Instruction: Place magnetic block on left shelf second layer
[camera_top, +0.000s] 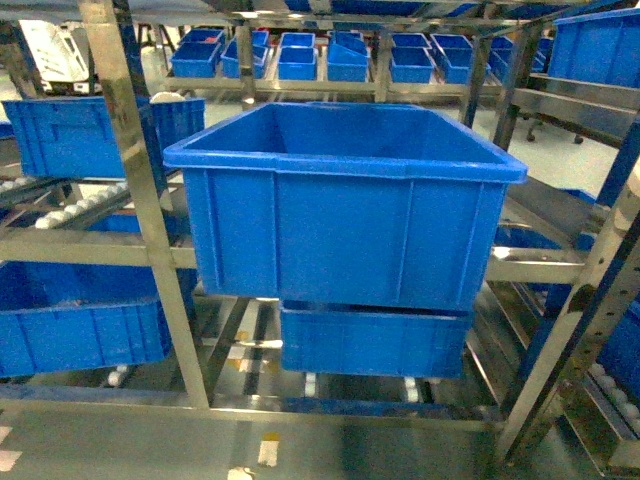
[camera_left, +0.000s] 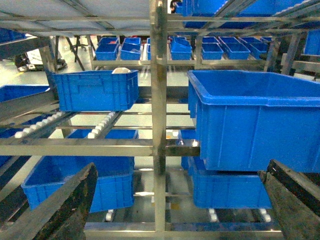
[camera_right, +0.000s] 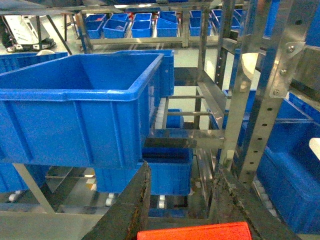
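Note:
The magnetic block (camera_right: 195, 231) is a flat red piece at the bottom edge of the right wrist view, held between the dark fingers (camera_right: 131, 205) of my right gripper (camera_right: 182, 172), which is shut on it. The left shelf (camera_top: 70, 247) is the steel rack with roller tracks at the left of the head view. Its second layer (camera_left: 50, 125) carries a blue crate (camera_left: 95, 90) further back. My left gripper (camera_left: 182, 167) faces the rack's upright (camera_left: 159, 100), open and empty. Neither gripper shows in the head view.
A big blue crate (camera_top: 345, 200) fills the middle bay, with a lower crate (camera_top: 375, 340) beneath it. Another crate (camera_top: 80, 325) sits on the left shelf's bottom tier. Perforated steel uprights (camera_right: 270, 95) stand close on the right. Several small blue bins (camera_top: 300, 55) line the far racks.

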